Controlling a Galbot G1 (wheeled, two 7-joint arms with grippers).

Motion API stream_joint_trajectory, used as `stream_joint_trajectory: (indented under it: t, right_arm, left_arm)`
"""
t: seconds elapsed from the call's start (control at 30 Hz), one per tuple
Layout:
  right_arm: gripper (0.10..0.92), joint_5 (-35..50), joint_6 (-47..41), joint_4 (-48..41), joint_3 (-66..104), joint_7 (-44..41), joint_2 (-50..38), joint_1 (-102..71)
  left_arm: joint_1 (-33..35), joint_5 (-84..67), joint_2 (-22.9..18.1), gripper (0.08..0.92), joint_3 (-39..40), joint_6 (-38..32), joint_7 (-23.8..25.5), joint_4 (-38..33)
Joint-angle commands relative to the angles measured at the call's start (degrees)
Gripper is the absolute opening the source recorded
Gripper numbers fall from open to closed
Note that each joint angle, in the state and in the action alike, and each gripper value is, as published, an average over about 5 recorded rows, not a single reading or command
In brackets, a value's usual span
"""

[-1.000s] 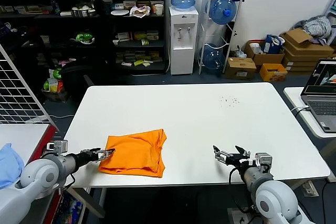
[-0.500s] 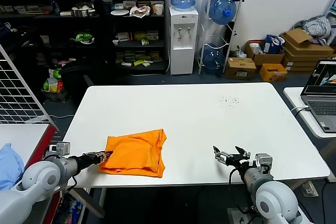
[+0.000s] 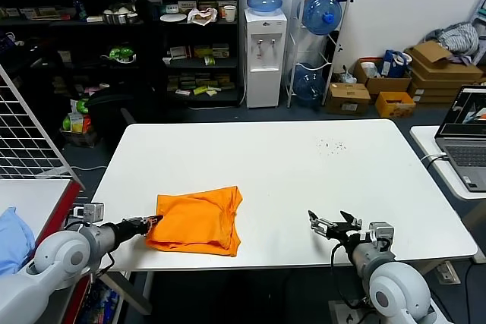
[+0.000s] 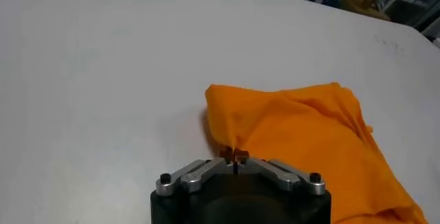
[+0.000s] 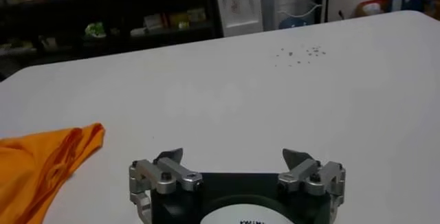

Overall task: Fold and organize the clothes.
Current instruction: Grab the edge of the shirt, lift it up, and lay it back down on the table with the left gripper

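The bright orange T-shirt (image 3: pixel 196 221) lies folded in a rough square on the white table (image 3: pixel 304 180), near its front left edge. No lettering or label shows. My left gripper (image 3: pixel 152 221) is shut on the shirt's left edge, a pinch of orange fabric between its tips in the left wrist view (image 4: pixel 235 154), where the shirt (image 4: pixel 309 136) spreads away from the jaws. My right gripper (image 3: pixel 332 225) is open and empty, low over the table's front right; in its wrist view (image 5: pixel 232 155) the shirt's corner (image 5: pixel 41 160) lies well apart from it.
A light blue cloth (image 3: pixel 11 237) lies on a side surface at far left, beside a white wire rack (image 3: pixel 23 134). A laptop (image 3: pixel 465 138) stands on a side table at right. Shelves, a water dispenser (image 3: pixel 264 55) and cardboard boxes stand behind the table.
My left gripper has moved slightly to the right and stays on the shirt's edge; the shirt has shifted a little. The right arm has not moved.
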Motion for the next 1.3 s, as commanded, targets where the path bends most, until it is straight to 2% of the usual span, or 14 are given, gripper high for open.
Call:
stream_joint_trajectory:
  t: [0.03, 0.17, 0.27, 0.5, 0.9, 1.3]
  right_arm:
    - [0.921, -1.0, 0.7, 0.0, 0.0, -0.4, -0.1, 0.5]
    - [0.921, -1.5, 1.0, 0.0, -0.1, -0.8, -0.4, 1.0]
    - [0.921, -2.0, 1.5, -0.4, -0.2, -1.3, -0.6, 1.3]
    - [0.921, -4.6, 3.6, -2.2, -1.1, -3.1, -0.4, 2.0]
    - [0.921, -6.1, 5.9, -3.4, -1.3, -4.2, -0.4, 3.2]
    - [0.921, -7.0, 6.5, -3.4, -0.4, -4.1, -0.3, 2.4]
  left_arm:
    - [2.7, -1.0, 0.0, 0.093, -5.9, -0.8, -7.3, -9.0]
    - [5.6, -3.3, 1.5, 0.093, -10.2, -0.9, -13.1, -14.3]
    - [7.5, -6.8, 4.2, 0.093, -12.9, -0.8, -17.0, -17.3]
    - [9.2, -12.4, 11.1, 0.093, -18.5, 0.2, -21.4, -18.8]
    - [11.3, -14.7, 19.4, 0.093, -21.6, 1.3, -21.1, -9.7]
    - [9.9, -11.9, 22.5, 0.093, -21.5, 1.3, -14.4, 2.1]
